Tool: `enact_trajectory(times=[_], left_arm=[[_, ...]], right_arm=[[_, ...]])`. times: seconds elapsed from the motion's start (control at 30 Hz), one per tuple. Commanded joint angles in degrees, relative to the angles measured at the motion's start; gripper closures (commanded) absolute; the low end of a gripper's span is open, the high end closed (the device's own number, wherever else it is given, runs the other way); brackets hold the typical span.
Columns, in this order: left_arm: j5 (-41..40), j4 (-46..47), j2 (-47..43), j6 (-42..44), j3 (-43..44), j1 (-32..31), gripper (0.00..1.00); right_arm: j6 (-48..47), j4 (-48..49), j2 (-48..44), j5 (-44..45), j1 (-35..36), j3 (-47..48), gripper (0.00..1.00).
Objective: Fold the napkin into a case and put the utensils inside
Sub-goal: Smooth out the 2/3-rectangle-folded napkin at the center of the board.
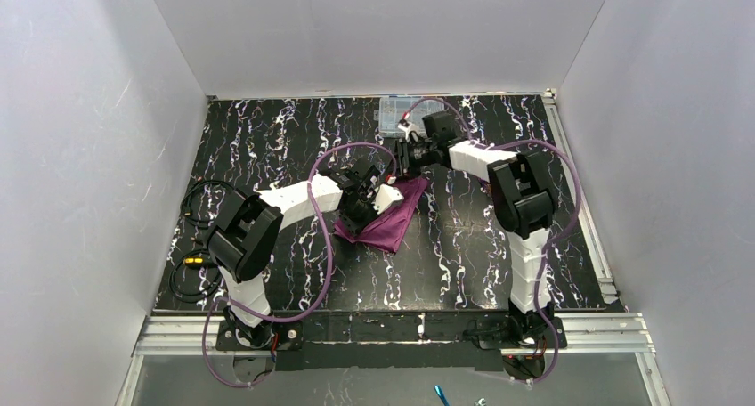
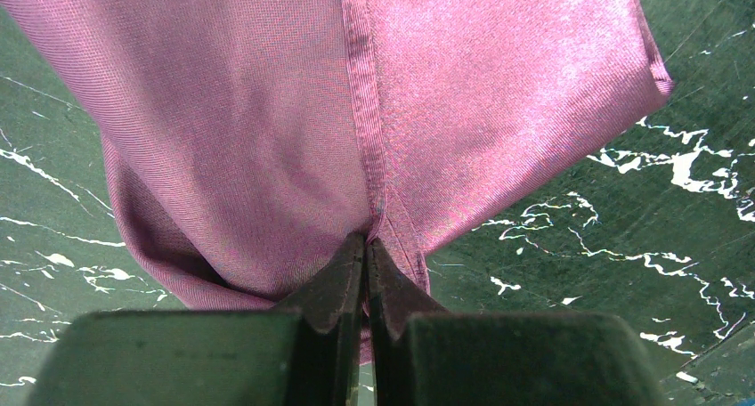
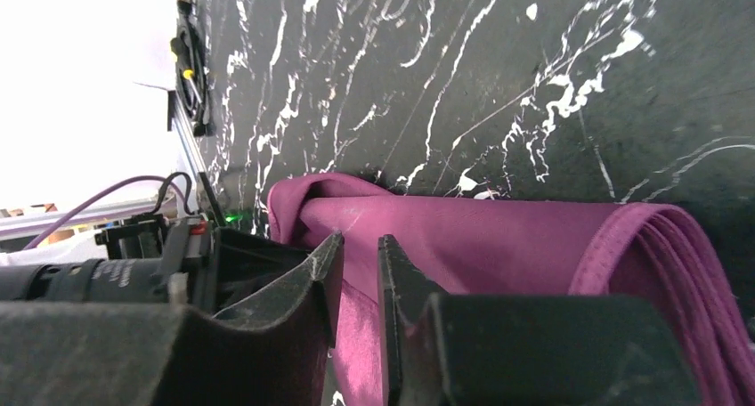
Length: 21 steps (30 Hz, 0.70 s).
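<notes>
Napkin (image 1: 394,212) lies folded at table centre, long axis running 1 to 7 o'clock in the top view. Left gripper (image 2: 366,244) pinches its hem from the 9 o'clock side. Right gripper (image 3: 360,242) sits at the 1 o'clock end, fingers narrowly apart over cloth; cannot tell if it grips.

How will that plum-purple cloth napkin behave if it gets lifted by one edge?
Probably floppy: the plum-purple cloth napkin bunches into soft folds where the left gripper pinches its hem. Likely light, being thin woven cloth. Its sheen suggests it may slip from a loose pinch.
</notes>
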Motion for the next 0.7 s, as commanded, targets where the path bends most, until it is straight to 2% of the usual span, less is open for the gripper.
enact_trajectory(times=[0.0,0.3,0.53,0.57,0.67], left_arm=[[0.48,-0.72,-1.37,0.52,1.25,0.09,1.00],[0.65,-0.75,-1.35,0.73,0.67,0.09,1.00],[0.80,-0.94,-0.77,0.72,1.25,0.09,1.00],[1.18,-1.63,-0.79,0.42,2.09,0.16,0.97],[4.20,-5.39,-1.35,-1.61,7.02,0.89,0.72]], right_arm=[[0.51,-0.95,2.80,1.54,0.79,1.44,0.74],[3.42,3.33,11.62,1.67,-0.68,0.91,0.78],[5.02,7.18,10.94,-0.95,-1.09,-1.37,0.77],[4.80,6.63,10.63,-1.04,-1.07,-0.92,0.76],[4.00,5.46,9.72,-0.76,-1.02,-0.10,0.75]])
